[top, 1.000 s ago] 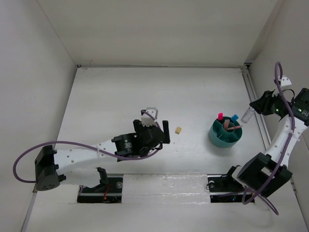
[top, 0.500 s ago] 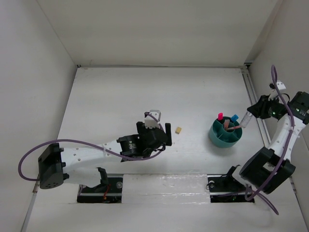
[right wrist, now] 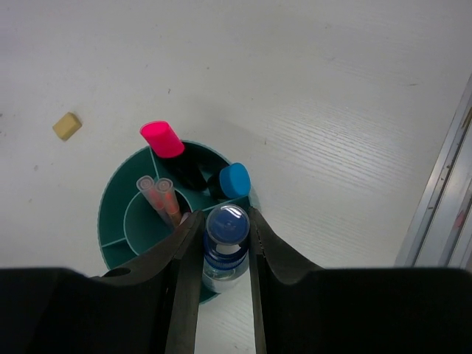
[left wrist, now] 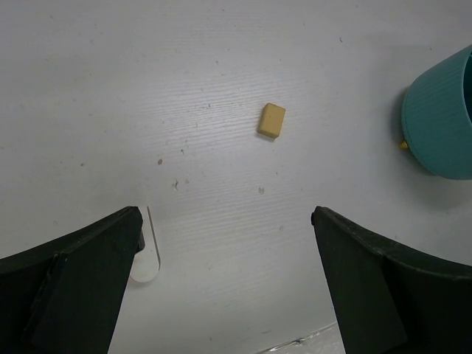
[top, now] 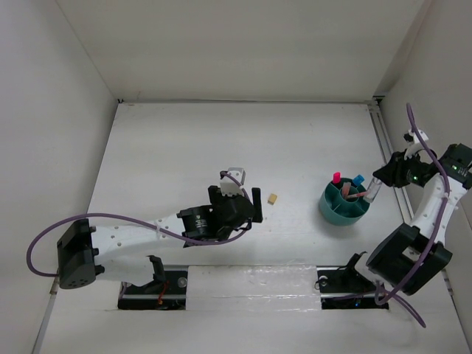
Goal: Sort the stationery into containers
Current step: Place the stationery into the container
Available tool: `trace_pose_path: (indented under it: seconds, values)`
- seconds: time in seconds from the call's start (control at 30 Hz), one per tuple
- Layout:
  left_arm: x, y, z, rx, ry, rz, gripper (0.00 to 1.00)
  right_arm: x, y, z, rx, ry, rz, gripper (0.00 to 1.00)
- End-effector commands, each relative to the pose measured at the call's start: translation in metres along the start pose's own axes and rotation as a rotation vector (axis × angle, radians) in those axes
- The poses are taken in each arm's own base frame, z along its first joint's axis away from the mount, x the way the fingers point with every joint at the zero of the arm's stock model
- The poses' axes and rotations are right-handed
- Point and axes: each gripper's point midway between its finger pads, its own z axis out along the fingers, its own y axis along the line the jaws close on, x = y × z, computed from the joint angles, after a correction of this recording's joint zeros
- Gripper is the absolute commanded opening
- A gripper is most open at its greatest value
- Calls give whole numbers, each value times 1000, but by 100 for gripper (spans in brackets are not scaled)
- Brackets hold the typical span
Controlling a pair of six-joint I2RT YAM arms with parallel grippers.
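Clear plastic under a blue cap, the bottle (right wrist: 225, 251) is clamped at a slant between the jaws of the right gripper (right wrist: 224, 221). Over the last second it has been carried inward from further right and now hangs at the right rim of the teal cup (right wrist: 110, 214), just beside the blue-capped highlighter (right wrist: 235, 180). A release into a compartment is judged close, though which compartment cannot be told. Inside the one cup are counted two highlighters, the other being the pink-capped highlighter (right wrist: 162, 139), and two thin pens (right wrist: 158, 193) in the centre well. One eraser (left wrist: 271, 120) is left on the table (top: 184, 147), ahead of the left gripper (left wrist: 226, 217), whose jaws are spread wide and empty.
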Motion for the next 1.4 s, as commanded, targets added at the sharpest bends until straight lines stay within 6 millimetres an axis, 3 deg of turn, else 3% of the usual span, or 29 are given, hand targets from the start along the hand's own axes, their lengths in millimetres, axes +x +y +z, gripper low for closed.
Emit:
trace_pose_path:
  seconds: [0.0, 0.7, 0.8, 1.0, 1.17, 1.27, 1.37]
  values:
    - [-11, -4, -3, 17, -28, -26, 100, -9, 4, -2, -38, -39, -35, 0]
    - [-12, -8, -2, 28, -27, -14, 100, 1, 3, 9, -111, -21, 18, 0]
    - [-12, -8, -2, 28, -27, -14, 100, 5, 2, 11, -118, -14, 33, 8]
    - [-12, -8, -2, 28, -27, -14, 100, 5, 2, 11, -118, -15, 22, 36]
    - [-12, -8, -2, 28, -27, -14, 100, 5, 5, 9, -121, -13, 4, 51]
    - [-9, -5, -1, 23, -22, -8, 100, 7, 7, 9, -129, -8, -4, 58]
    - [-9, -5, -1, 23, -22, -8, 100, 3, 10, 6, -130, -18, -11, 60]
